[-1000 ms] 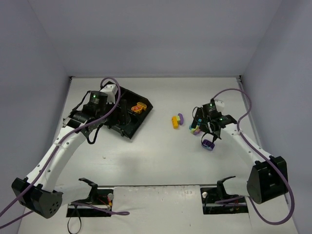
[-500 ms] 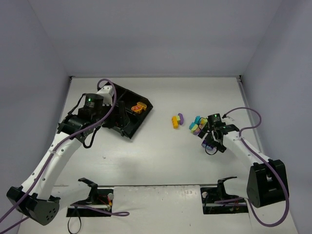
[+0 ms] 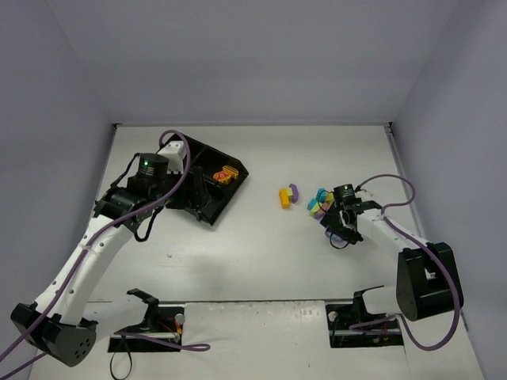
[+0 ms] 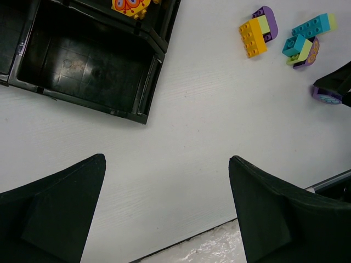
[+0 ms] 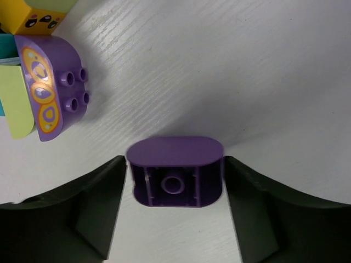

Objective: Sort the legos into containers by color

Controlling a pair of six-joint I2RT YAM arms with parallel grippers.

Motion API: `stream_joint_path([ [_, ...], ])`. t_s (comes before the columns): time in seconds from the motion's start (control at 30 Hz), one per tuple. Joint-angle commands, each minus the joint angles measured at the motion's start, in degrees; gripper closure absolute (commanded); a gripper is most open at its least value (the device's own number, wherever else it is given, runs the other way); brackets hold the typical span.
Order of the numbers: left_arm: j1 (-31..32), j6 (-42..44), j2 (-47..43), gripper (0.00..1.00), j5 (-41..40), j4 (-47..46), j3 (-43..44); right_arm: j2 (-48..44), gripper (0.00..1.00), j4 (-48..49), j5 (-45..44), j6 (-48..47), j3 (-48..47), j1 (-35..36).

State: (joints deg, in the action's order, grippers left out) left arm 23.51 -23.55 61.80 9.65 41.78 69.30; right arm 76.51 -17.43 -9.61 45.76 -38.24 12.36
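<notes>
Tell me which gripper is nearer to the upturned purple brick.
Right. The right gripper has a finger against each side of the purple brick. The left gripper hangs open by the black tray, far off.

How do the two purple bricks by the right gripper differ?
The held purple brick shows its hollow underside and has a light blue print on another side; the loose purple brick shows four studs and an orange-yellow print. The first sits between the fingers of the right gripper, the second lies free beside a lime green brick. Both are purple and rounded.
</notes>
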Motion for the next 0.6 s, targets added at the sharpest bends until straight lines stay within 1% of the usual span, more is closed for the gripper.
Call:
stream_joint_path([
  [0.0,0.22,1.49,-1.33,0.13,0.9,-1.0,1.02,-0.83,0.37,2.14,-0.5,-1.72,0.36,-0.23],
  [0.03,0.22,1.58,-1.42,0.13,0.9,-1.0,0.93,-1.01,0.42,2.4,-0.24,-2.33,0.27,-0.14],
  [0.07,0.14,1.67,-1.33,0.13,0.9,-1.0,1.1,-1.88,0.54,2.92,0.11,-3.12,0.1,-0.06],
  [0.13,0.14,1.75,-1.33,0.13,1.07,-1.0,1.28,-3.29,0.68,4.24,1.08,-6.11,-0.69,0.82],
  [0.17,0.14,1.84,-1.16,0.13,1.25,-1.0,1.37,-4.17,0.79,4.68,1.34,-7.16,-1.13,1.43],
  [0.23,0.14,1.84,-0.72,0.13,1.6,-1.0,2.07,-6.98,0.91,6.43,2.48,-11.36,-2.62,3.98],
  [0.27,0.14,1.75,-0.28,0.13,1.86,-0.91,2.42,-8.64,1.0,6.88,2.66,-12.7,-3.33,5.12],
  [0.3,0.22,1.75,-0.02,0.13,2.39,-0.82,3.29,-9.53,1.0,7.58,3.79,-14.62,-4.12,7.74],
  [0.33,0.22,1.67,0.33,0.13,2.74,-0.39,3.82,-10.32,1.0,8.89,4.24,-18.65,-4.99,9.25],
  [0.4,0.22,1.49,1.3,0.13,3.7,-0.12,5.4,-12.34,1.0,10.48,5.38,-22.88,-7.63,12.58],
  [0.43,0.14,1.32,1.57,0.13,4.23,-0.03,5.93,-12.96,1.0,12.66,7.74,-27.34,-8.51,15.21],
  [0.47,0.22,1.05,2.09,0.13,4.67,-0.03,6.46,-14.1,1.0,12.68,7.76,-29.3,-9.65,16.28],
  [0.57,0.22,-0.17,2.97,0.13,7.83,-0.91,9.18,-16.47,1.0,22.76,17.4,-37.56,-10.71,18.57],
])
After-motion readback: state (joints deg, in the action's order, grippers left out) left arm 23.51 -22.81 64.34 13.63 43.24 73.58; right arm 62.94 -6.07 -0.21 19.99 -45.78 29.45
